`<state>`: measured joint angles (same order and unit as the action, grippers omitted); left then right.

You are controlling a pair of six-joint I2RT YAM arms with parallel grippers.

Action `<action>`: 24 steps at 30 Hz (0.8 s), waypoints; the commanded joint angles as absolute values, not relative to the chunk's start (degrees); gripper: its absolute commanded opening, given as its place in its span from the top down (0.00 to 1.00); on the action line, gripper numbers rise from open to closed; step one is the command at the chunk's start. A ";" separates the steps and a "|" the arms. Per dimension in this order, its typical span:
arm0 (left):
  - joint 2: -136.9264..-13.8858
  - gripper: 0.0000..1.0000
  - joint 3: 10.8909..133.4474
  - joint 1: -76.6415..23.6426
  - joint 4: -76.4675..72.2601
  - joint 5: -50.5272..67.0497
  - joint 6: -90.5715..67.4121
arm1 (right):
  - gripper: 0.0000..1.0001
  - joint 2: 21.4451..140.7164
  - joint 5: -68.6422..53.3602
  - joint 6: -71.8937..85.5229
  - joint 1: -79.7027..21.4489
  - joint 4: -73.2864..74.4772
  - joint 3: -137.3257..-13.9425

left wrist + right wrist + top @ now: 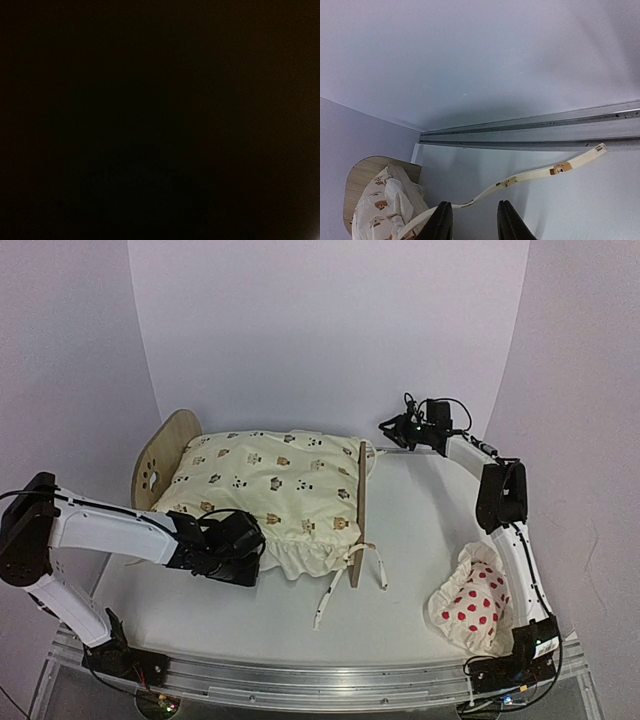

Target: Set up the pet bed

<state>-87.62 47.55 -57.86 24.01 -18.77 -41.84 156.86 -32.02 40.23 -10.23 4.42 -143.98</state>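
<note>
The pet bed (pixel 160 455) stands at the middle of the white table (pixel 420 530), left of centre in the overhead view, its light plywood frame running across the table. A cream animal-print cushion (pixel 265 485) fills it from one end to the other. The rounded end board (pixel 152 472) with its paw-print cutout rises on the left arm's side. The second end board (pixel 360 505) stands edge-on toward the right arm, with loose cushion ties (pixel 335 590) trailing onto the table at its near corner.

The left end effector (pixel 240 545) is pressed low against the frilled near edge of the cushion. Whether it is clenched or released cannot be told: the overhead view hides its fingers, and the left wrist camera shows only darkness.

The right end effector (pixel 390 427) hovers by the far corner of the bed, just beyond the second end board. In its wrist view the right end effector (pixel 474 203) is released, its two dark fingers (pixel 442 220) parted over bare table. A long cream tie (pixel 535 174) runs from the cushion (pixel 377 205) past them toward a metal rail (pixel 530 132).

A white pillow (pixel 475 605) with red dots lies crumpled on the table beside the right arm, well apart from the bed.
</note>
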 commanded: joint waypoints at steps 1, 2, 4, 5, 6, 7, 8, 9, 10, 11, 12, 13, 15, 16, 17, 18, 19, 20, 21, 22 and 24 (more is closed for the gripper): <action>-88.37 0.66 48.58 -54.20 23.77 -20.07 -40.69 | 0.68 157.98 -40.26 42.92 -12.02 -4.92 -146.96; -88.77 0.66 48.82 -53.57 23.67 -20.52 -40.65 | 0.69 158.78 -41.47 42.95 -12.43 -5.86 -147.41; -89.59 0.67 49.30 -52.27 23.22 -21.05 -40.41 | 0.70 159.81 -43.61 41.83 -13.46 -6.39 -147.73; -89.89 0.67 49.49 -51.59 22.88 -21.16 -40.24 | 0.70 160.01 -44.38 41.14 -13.84 -6.34 -147.61; -90.40 0.67 49.65 -51.13 22.79 -21.27 -40.11 | 0.71 160.13 -45.36 40.59 -14.10 -6.54 -147.32; -90.76 0.68 49.81 -50.67 22.85 -21.42 -40.00 | 0.72 160.33 -46.43 40.50 -14.27 -7.09 -146.95; -90.94 0.68 49.88 -50.16 22.89 -21.71 -39.80 | 0.72 160.53 -47.76 40.47 -14.39 -7.39 -147.15; -91.04 0.68 49.87 -49.82 22.94 -22.03 -39.41 | 0.72 160.64 -49.70 40.47 -14.45 -7.67 -147.21; -90.90 0.68 49.81 -49.36 23.02 -22.39 -39.08 | 0.72 160.64 -51.33 40.12 -14.54 -7.65 -147.23; -90.68 0.68 49.81 -48.93 23.10 -22.64 -38.73 | 0.72 160.50 -53.17 39.54 -14.62 -7.13 -147.10; -90.38 0.68 49.84 -48.34 23.09 -22.82 -38.32 | 0.72 160.11 -54.70 39.09 -14.57 -6.29 -146.50; -89.87 0.68 49.88 -47.57 22.93 -22.85 -37.58 | 0.72 159.44 -56.53 38.87 -14.43 -6.10 -145.17; -89.11 0.68 49.95 -46.35 21.94 -22.44 -35.97 | 0.72 157.19 -58.65 37.86 -14.30 -5.41 -141.14; -88.91 0.68 50.11 -45.62 21.27 -22.32 -34.83 | 0.73 156.47 -59.69 37.31 -14.24 -4.72 -139.81; -89.02 0.68 50.30 -45.02 20.85 -22.29 -33.60 | 0.73 155.88 -61.15 37.00 -14.20 -4.02 -138.92; -89.24 0.68 50.58 -44.26 20.32 -22.22 -32.34 | 0.74 155.26 -62.50 36.80 -14.23 -3.42 -137.91; -89.43 0.68 50.79 -43.36 19.55 -22.03 -31.30 | 0.74 154.57 -63.86 36.87 -14.24 -3.10 -136.64; -89.65 0.68 50.94 -42.48 18.82 -21.78 -30.06 | 0.74 153.72 -65.17 37.01 -14.31 -3.03 -134.96; -89.82 0.68 50.97 -41.40 17.76 -21.22 -28.72 | 0.75 152.91 -66.65 37.02 -14.46 -2.99 -133.40; -89.90 0.69 50.89 -40.38 16.65 -20.47 -27.60 | 0.76 151.83 -67.88 36.94 -14.61 -2.96 -131.29; -90.01 0.69 50.93 -38.59 14.89 -19.33 -26.12 | 0.78 148.74 -68.94 36.29 -14.72 -3.00 -125.55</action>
